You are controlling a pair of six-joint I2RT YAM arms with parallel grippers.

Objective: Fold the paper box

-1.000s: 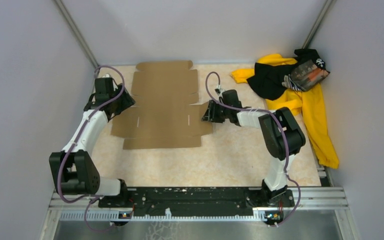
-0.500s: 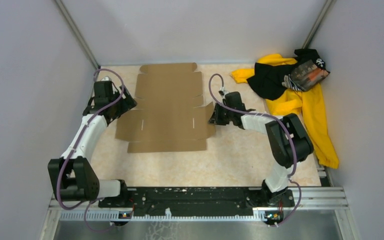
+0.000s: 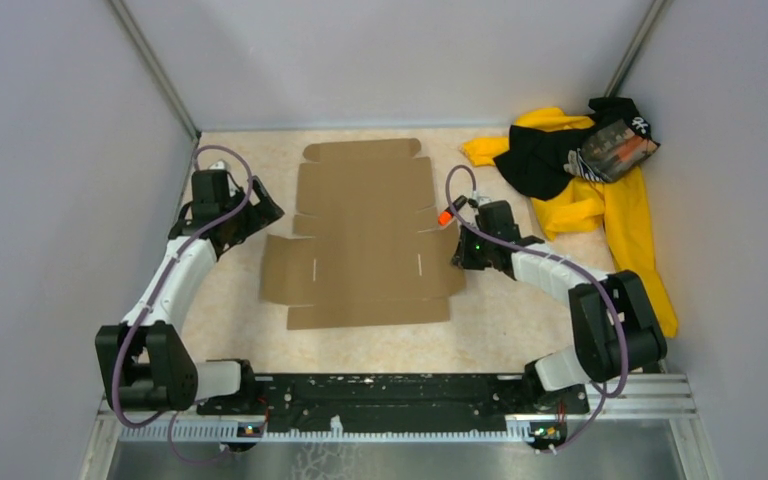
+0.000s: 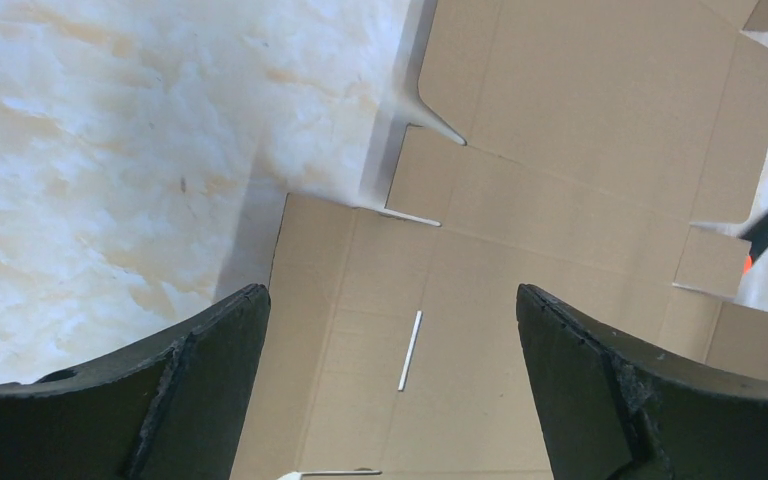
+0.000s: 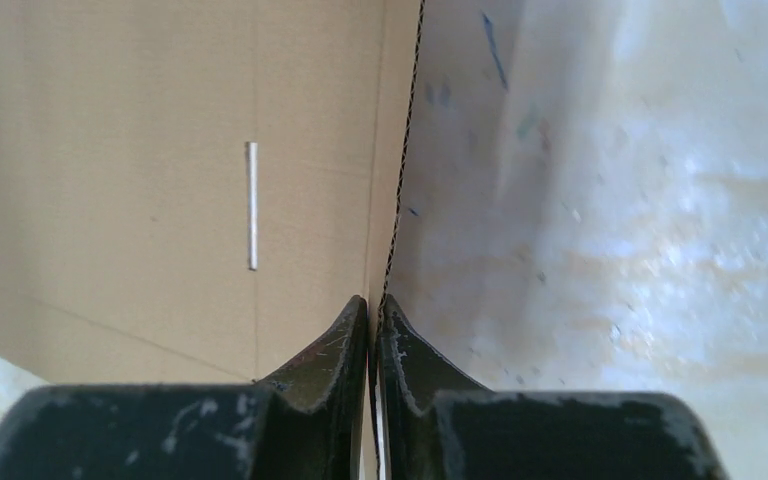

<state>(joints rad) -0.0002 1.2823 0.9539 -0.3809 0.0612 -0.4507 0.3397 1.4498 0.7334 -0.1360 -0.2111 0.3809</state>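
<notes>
- The paper box [image 3: 365, 235] is laid flat and unfolded at the middle of the table [image 3: 520, 320]. It is judged light, stiff across its panels and bendable at its creases, and is best taken by an edge flap.
- The right gripper [image 5: 373, 300] is pinched onto its right edge.
- The left gripper [image 4: 390, 292] is spread wide and empty, toward the table's left side.

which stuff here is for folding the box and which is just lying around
For the job: paper box, right gripper shut on its right edge, left gripper open by its left side.
Lying about: yellow-and-black clothing pile, far right.
</notes>
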